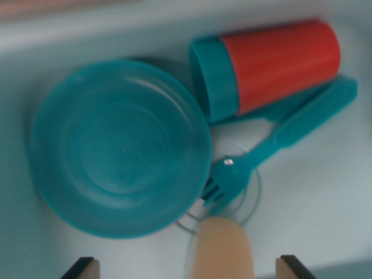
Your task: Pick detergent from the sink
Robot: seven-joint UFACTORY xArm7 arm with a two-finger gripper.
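I look down into a pale sink [325, 192]. A beige rounded object [222, 250], which may be the detergent bottle, rises at the bottom centre between my fingertips. My gripper [186, 268] is open; only its two tips show at the bottom edge, one on each side of the beige object and apart from it. A red cylindrical container with a teal end [267, 67] lies on its side at the upper right. The picture is blurred, so I cannot make out any labels.
A teal plate [119, 148] fills the wrist view's left. A teal fork [279, 136] lies diagonally below the red container, its tines over the round drain ring [256, 192]. The sink's back wall [87, 35] runs along the top.
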